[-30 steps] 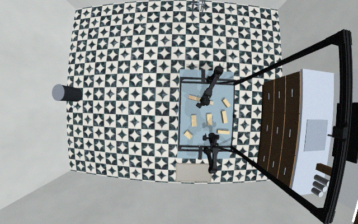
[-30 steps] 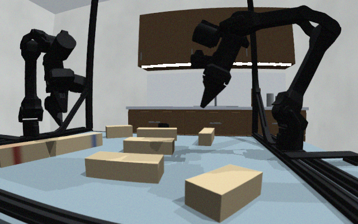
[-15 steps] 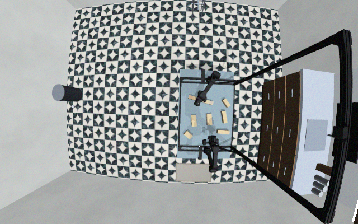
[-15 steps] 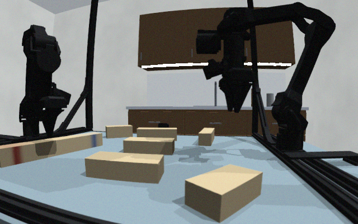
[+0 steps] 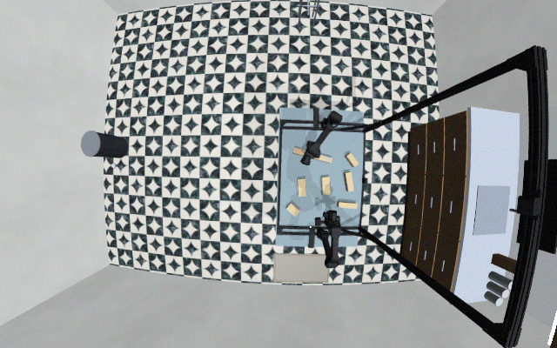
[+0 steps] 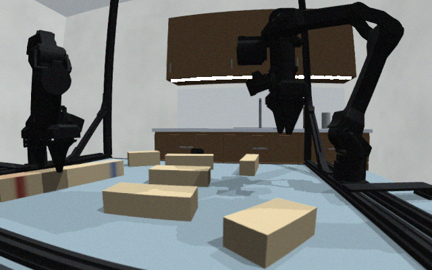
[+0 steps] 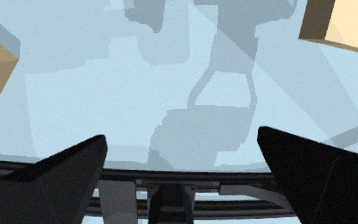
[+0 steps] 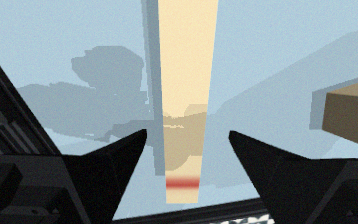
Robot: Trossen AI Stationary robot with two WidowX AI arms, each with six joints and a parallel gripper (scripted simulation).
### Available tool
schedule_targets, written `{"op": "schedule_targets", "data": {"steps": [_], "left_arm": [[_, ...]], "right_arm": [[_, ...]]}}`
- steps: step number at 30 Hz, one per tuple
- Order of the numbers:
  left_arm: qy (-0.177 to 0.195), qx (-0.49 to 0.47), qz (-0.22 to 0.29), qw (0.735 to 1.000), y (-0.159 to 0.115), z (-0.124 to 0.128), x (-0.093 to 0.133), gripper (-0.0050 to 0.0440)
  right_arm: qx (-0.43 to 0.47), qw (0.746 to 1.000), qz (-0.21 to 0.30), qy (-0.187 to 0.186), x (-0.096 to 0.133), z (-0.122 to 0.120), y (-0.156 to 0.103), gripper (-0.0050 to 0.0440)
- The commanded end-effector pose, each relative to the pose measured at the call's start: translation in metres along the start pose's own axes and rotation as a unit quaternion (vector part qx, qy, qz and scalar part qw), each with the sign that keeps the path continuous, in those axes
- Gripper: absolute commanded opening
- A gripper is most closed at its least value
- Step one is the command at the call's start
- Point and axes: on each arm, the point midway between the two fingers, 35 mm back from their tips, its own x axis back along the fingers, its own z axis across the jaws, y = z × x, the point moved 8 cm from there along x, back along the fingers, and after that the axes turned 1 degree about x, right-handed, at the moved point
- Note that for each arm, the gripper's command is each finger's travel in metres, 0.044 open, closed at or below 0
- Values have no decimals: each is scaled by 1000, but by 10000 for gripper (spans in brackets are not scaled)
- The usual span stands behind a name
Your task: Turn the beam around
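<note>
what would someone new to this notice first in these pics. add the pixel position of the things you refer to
First, probably, the two black arms: the right gripper (image 6: 59,169) (image 8: 187,133) open over the long beam (image 6: 89,170) (image 8: 187,75), the left gripper (image 6: 284,131) (image 7: 182,138) open and held high on the other side of the table. Next, the beam's red band (image 6: 20,186) (image 8: 182,183) near one end and blue band (image 6: 113,169) near the other, then the plain wooden blocks scattered across the blue table top (image 6: 152,239).

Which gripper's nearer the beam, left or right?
Right. The right gripper is open at the beam, toward its red-banded end. The left gripper hangs open, higher, across the table, with blocks lying between.
</note>
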Motion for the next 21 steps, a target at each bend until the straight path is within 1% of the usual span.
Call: {"op": "schedule_targets", "data": {"steps": [1, 6, 13, 20, 21], "left_arm": [[0, 1, -1, 1000, 0, 0, 1, 440], [0, 1, -1, 1000, 0, 0, 1, 440], [0, 1, -1, 1000, 0, 0, 1, 440], [0, 1, -1, 1000, 0, 0, 1, 440], [0, 1, -1, 1000, 0, 0, 1, 440]], "right_arm": [[3, 1000, -3, 8, -20, 2, 0, 440], [3, 1000, -3, 8, -37, 3, 1, 440], [3, 1000, -3, 8, -37, 3, 1, 440], [3, 1000, -3, 8, -37, 3, 1, 272], [3, 1000, -3, 8, -37, 3, 1, 272]]}}
